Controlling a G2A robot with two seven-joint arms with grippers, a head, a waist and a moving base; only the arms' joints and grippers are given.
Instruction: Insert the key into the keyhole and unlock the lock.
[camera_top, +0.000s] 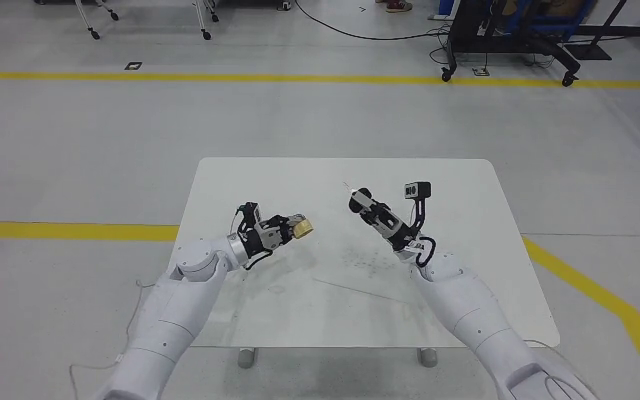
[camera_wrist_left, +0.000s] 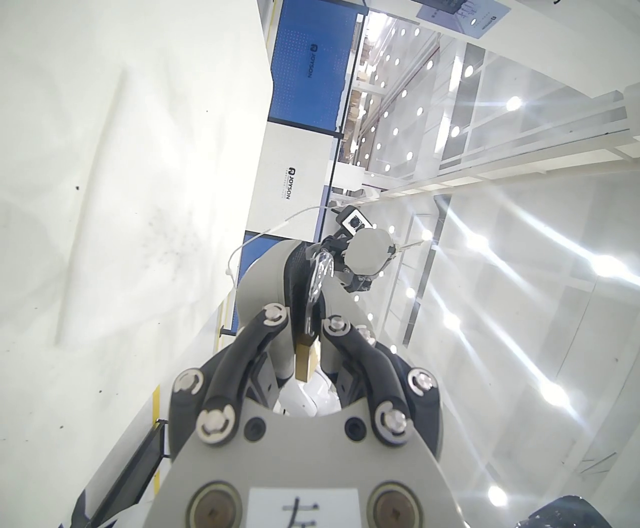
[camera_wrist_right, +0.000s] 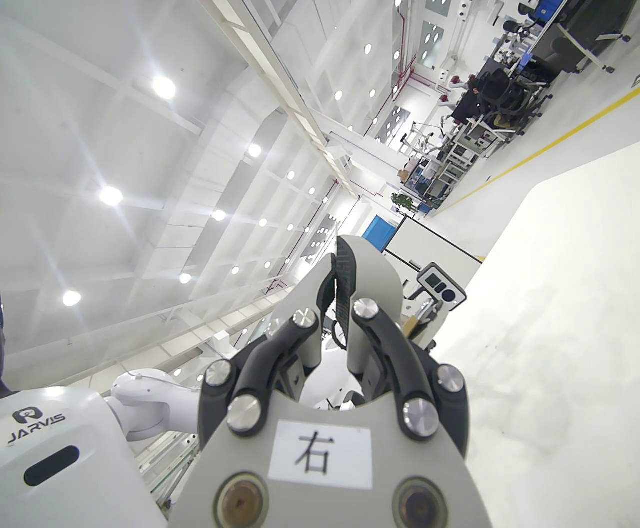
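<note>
My left gripper (camera_top: 288, 229) hovers over the white table (camera_top: 460, 210), left of centre, shut on a brass padlock (camera_top: 302, 228). In the left wrist view the padlock's brass body (camera_wrist_left: 303, 359) and silver shackle (camera_wrist_left: 319, 274) sit between the fingers (camera_wrist_left: 267, 282). My right gripper (camera_top: 358, 200) is held up right of centre, a short gap from the padlock and facing it. Its fingers (camera_wrist_right: 372, 272) are pressed together. A thin metal piece, seemingly the key (camera_wrist_left: 411, 245), sticks out of that gripper (camera_wrist_left: 367, 255) in the left wrist view.
Faint scuff marks (camera_top: 365, 262) dot the tabletop between the arms. The table's rounded corners and edges lie all around, with grey floor and yellow lines (camera_top: 300, 76) beyond. A dark equipment cart (camera_top: 510, 40) stands far off at the back right.
</note>
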